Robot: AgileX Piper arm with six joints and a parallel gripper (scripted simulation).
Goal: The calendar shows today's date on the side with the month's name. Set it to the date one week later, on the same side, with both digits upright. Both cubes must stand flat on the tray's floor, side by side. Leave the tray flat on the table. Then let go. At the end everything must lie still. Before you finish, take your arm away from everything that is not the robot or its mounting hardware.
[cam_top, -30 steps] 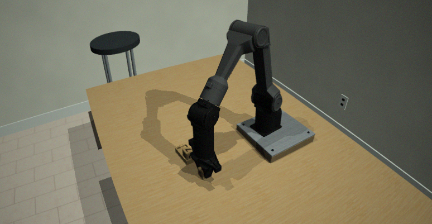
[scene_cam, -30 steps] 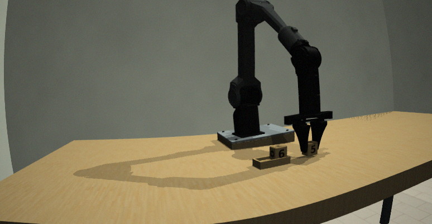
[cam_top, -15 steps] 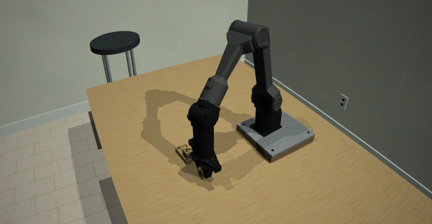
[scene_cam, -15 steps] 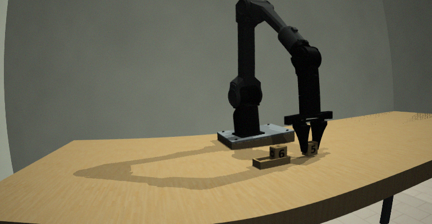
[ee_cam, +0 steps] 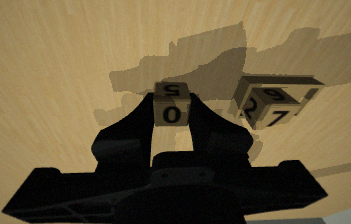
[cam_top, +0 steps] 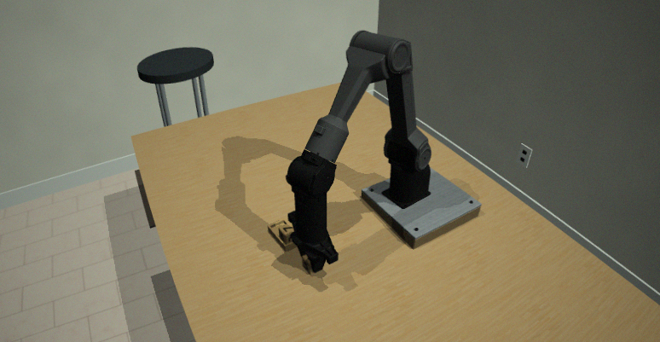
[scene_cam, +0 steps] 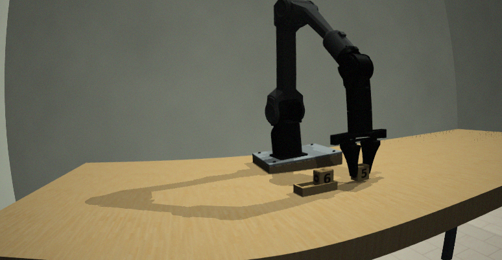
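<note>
My gripper is shut on a wooden cube, which is at the table top just right of the tray; I cannot tell if it touches the table. This cube shows a 5 toward the exterior camera and a 0 toward the wrist camera. The wooden tray lies flat on the table. A second cube stands in the tray's right half and shows a 6 toward the exterior camera. In the wrist view this cube shows 2, 7 and 6. The tray's left half is empty. In the top view the arm hides only a part of the tray.
The arm's grey base plate stands just behind the tray. A black stool stands beyond the table's far edge. The table's left edge is the one nearest the tray in the top view.
</note>
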